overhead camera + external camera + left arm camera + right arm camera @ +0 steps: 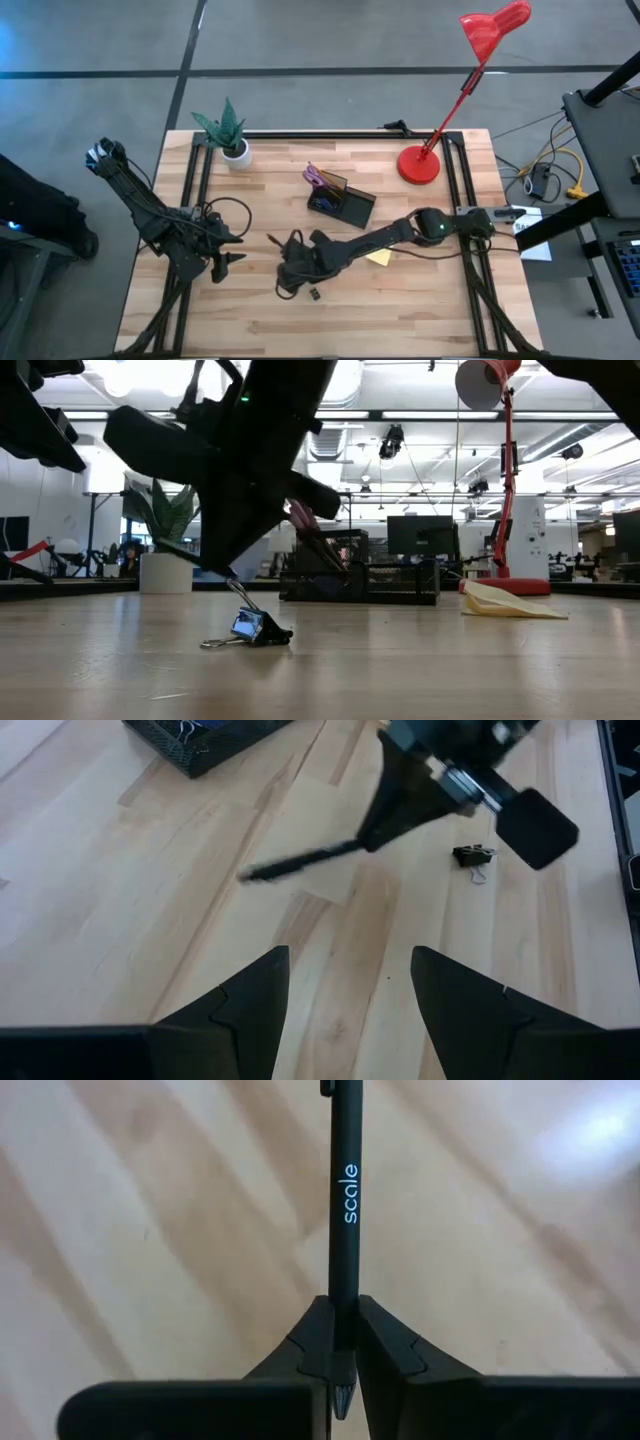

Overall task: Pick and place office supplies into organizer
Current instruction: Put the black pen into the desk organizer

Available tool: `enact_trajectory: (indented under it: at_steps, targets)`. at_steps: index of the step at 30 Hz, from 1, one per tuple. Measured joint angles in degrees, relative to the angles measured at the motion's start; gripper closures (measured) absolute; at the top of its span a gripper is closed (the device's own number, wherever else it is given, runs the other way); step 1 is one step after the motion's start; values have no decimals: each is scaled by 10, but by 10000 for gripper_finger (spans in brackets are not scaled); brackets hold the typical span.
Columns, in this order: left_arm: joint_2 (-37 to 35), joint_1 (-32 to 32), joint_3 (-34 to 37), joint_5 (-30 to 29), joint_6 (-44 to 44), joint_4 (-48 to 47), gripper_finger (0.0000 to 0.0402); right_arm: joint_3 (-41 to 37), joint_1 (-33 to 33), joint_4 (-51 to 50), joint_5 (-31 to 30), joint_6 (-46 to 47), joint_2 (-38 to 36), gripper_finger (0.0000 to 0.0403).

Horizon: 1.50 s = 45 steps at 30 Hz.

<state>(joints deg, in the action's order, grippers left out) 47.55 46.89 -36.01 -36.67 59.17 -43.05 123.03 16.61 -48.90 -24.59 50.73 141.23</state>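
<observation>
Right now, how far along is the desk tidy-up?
Done: scissors already stand in the organizer. In hand: the right gripper is shut on a dark pen. Left: a binder clip and the yellow sticky-note pad lie on the table. The left gripper waits open.

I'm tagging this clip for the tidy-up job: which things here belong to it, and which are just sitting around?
Part of the job:
- black pen, clamped in the right hand
- binder clip
- yellow sticky-note pad
- organizer, purple scissors standing in it

Just lying about:
- red desk lamp
- potted plant
</observation>
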Motion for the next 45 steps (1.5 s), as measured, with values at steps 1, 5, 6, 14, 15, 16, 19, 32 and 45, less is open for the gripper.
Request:
enact_trajectory:
  at_steps: [1,5,6,14,15,16,19,32,45]
  targets:
    - [0,0,0,0,-1,-1,205,2,-1,1,-7,4,0,389]
    - [0,0,0,0,-41,-22,205,5,-1,-1,-12,-1,-1,390]
    - [0,-1,0,0,-56,-27,205,7,0,-3,-11,-12,-1,390]
    - [7,-36,0,-15,-263,-38,205,17,-1,-4,0,-99,-2,390]
    - [11,-42,0,-18,-299,-29,205,18,0,-3,4,-107,-2,390]
    - [16,-50,2,-19,-334,-17,205,18,0,-4,6,-115,-3,390]
    - [35,-72,15,-3,-425,33,205,19,0,-3,8,-127,-3,390]
    - [100,-145,36,63,-518,129,205,19,0,4,8,-170,-9,390]
    - [143,-177,36,91,-542,159,225,32,0,8,8,-180,-10,390]
